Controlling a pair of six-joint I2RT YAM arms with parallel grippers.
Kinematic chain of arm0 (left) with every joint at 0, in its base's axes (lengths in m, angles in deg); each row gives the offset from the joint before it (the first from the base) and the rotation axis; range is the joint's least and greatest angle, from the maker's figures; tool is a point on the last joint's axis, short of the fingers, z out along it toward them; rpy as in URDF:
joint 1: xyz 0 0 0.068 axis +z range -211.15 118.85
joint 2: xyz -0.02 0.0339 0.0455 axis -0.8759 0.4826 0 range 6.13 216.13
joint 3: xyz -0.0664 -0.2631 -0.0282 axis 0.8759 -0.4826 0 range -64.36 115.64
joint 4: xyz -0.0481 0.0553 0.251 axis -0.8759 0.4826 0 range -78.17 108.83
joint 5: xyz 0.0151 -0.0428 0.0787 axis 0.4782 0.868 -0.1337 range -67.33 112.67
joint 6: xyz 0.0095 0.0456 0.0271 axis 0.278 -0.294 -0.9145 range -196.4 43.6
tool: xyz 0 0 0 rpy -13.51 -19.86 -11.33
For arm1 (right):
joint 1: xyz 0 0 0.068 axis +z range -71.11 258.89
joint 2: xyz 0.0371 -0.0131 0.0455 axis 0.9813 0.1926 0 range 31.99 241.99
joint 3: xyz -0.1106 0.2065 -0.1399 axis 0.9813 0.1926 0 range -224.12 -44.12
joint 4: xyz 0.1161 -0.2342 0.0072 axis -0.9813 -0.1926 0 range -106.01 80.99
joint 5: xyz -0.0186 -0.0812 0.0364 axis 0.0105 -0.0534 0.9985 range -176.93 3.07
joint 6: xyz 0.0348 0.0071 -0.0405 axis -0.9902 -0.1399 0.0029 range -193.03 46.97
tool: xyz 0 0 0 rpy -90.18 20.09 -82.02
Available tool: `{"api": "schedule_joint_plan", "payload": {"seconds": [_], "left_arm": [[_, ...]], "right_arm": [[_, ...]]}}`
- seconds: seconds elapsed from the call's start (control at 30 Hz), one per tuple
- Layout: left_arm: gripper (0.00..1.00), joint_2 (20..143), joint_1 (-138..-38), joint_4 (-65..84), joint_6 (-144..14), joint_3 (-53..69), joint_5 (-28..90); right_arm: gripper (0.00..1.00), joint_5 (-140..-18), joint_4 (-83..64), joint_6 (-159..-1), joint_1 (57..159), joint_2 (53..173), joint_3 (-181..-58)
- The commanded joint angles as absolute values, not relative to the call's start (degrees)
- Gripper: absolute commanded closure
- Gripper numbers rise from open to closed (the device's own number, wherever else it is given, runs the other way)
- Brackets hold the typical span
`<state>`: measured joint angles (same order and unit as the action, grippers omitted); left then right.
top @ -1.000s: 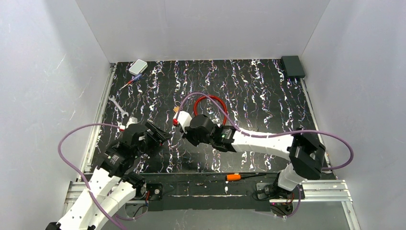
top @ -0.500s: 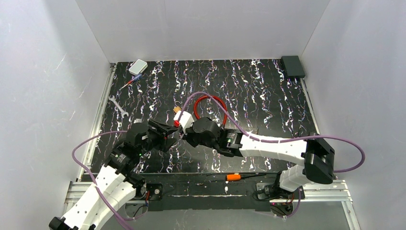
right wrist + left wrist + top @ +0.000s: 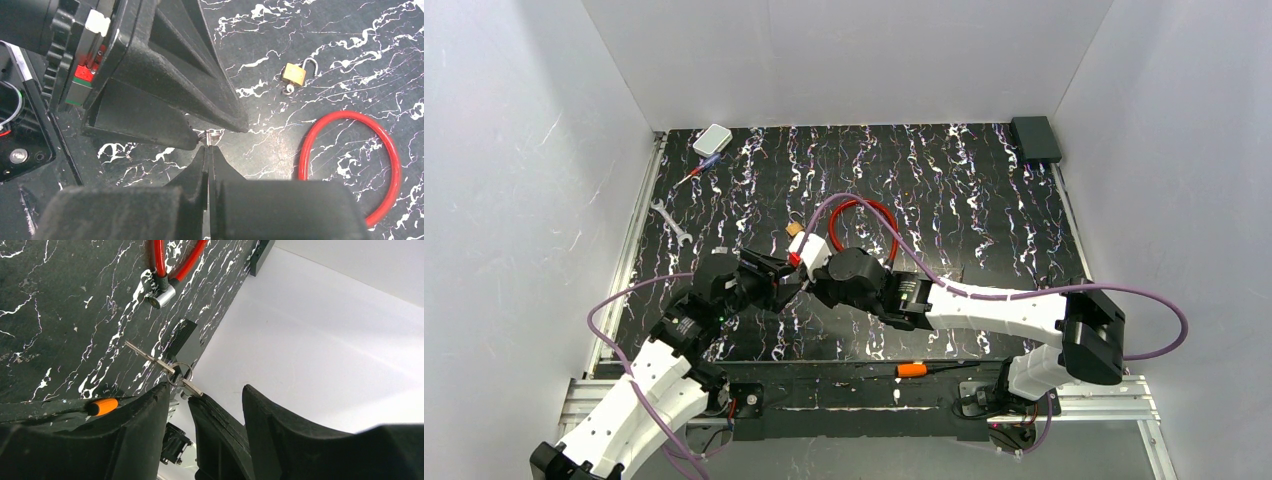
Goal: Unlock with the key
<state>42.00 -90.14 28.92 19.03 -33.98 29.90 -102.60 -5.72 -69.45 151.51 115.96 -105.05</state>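
Observation:
My right gripper (image 3: 208, 149) is shut on a small silvery key (image 3: 209, 136) that hangs on a ring. In the left wrist view one key blade (image 3: 145, 353) sticks out from the ring toward the mat, and the other end sits pinched in the right fingers (image 3: 215, 425). My left gripper (image 3: 206, 389) is open, its jaws on either side of those fingers. In the top view both grippers meet, left (image 3: 774, 278) and right (image 3: 801, 270). The small brass padlock (image 3: 294, 74) lies on the mat beyond them, also visible from above (image 3: 795, 229).
A red cable loop (image 3: 864, 225) with a silver lock cylinder (image 3: 160, 295) lies right of the padlock. An orange-handled tool (image 3: 912, 369) lies at the near edge. A silver wrench (image 3: 669, 222), a small screwdriver (image 3: 696, 172), a white box (image 3: 712, 139) and a black box (image 3: 1035, 138) sit at the edges.
My left arm has swung right to meet the right gripper, and its open jaws now straddle the right fingertips. The right arm has shifted slightly and still holds the key.

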Motion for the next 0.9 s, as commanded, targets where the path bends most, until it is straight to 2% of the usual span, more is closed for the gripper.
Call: {"api": "schedule_joint_plan", "payload": {"seconds": [0.0,0.17,0.37,0.43,0.53,0.57,0.7,0.73,0.77,0.83,0.87], "left_arm": [[0.48,42.6,-89.9,28.1,19.7,-34.9,31.0],[0.52,42.8,-89.9,27.3,19.8,-34.9,31.1],[0.66,42.8,-89.9,26.9,19.8,-35.0,31.1],[0.76,42.8,-89.9,26.5,19.9,-35.1,31.2],[0.96,42.8,-89.9,26.1,19.8,-35.4,31.4],[1.00,42.9,-89.9,26.2,19.6,-35.3,31.4],[1.00,42.7,-89.9,29.8,16.0,-34.1,30.0],[0.95,42.6,-89.9,32.6,13.5,-33.1,28.5],[0.86,42.6,-89.9,36.2,11.0,-31.5,26.5],[0.63,42.5,-89.9,43.6,6.8,-28.7,21.2],[0.53,42.2,-89.9,46.1,4.3,-27.6,18.8]], "right_arm": [[0.99,-103.7,-1.5,-69.8,152.0,113.9,-104.8],[0.99,-103.7,-1.2,-69.8,152.1,114.1,-105.0],[0.99,-103.4,-0.6,-70.0,152.2,113.8,-104.6],[0.99,-103.2,-0.2,-70.1,152.2,113.7,-104.3],[0.99,-102.6,0.2,-70.3,152.3,113.9,-104.0],[0.99,-102.6,0.3,-70.4,152.3,114.0,-103.9],[0.99,-105.2,0.2,-73.2,152.3,113.6,-103.1],[0.99,-107.9,-0.8,-75.2,152.2,113.7,-103.1],[0.91,-111.1,-2.4,-77.6,152.0,114.1,-103.5],[0.52,-115.7,-8.6,-83.8,151.0,116.3,-105.6],[0.37,-116.4,-13.1,-87.3,150.2,118.2,-107.3]]}}
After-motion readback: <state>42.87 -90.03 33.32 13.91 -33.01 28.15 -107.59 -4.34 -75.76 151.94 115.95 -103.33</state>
